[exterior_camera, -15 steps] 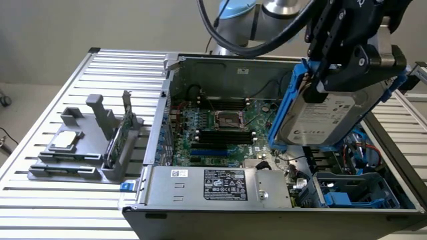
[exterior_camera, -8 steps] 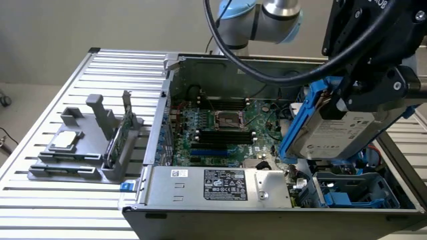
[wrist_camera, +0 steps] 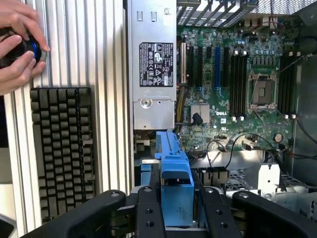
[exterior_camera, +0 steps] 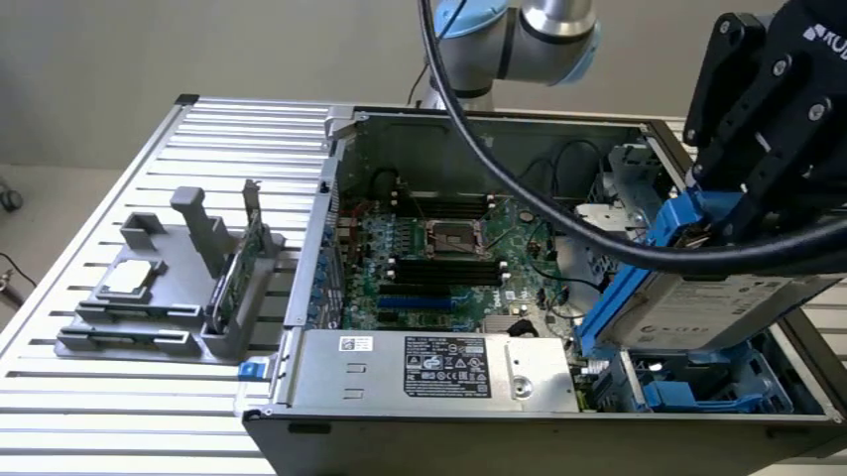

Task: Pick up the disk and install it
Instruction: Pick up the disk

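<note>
My black gripper (exterior_camera: pixel 715 230) is shut on the disk (exterior_camera: pixel 721 297), a silver-grey drive with a white label and bright blue side rails. The disk hangs tilted over the open computer case (exterior_camera: pixel 347 198), at the exterior view's right. It sits just above the blue-lined drive bay (exterior_camera: pixel 715 387) at the case's near right corner. In the wrist view the disk's blue rail (wrist_camera: pixel 173 168) stands edge-on inside the gripper (wrist_camera: pixel 177 210), with black fingers (wrist_camera: pixel 148 213) pressed against both sides.
The case holds a green motherboard (exterior_camera: pixel 437 258), a silver power supply (exterior_camera: pixel 437 367) and black cables (exterior_camera: pixel 530 198). A grey fixture (exterior_camera: pixel 173 288) with a small silver chip and a green card stands at the exterior view's left. A keyboard (wrist_camera: pixel 62 148) and a person's hands (wrist_camera: pixel 17 44) lie beside the case.
</note>
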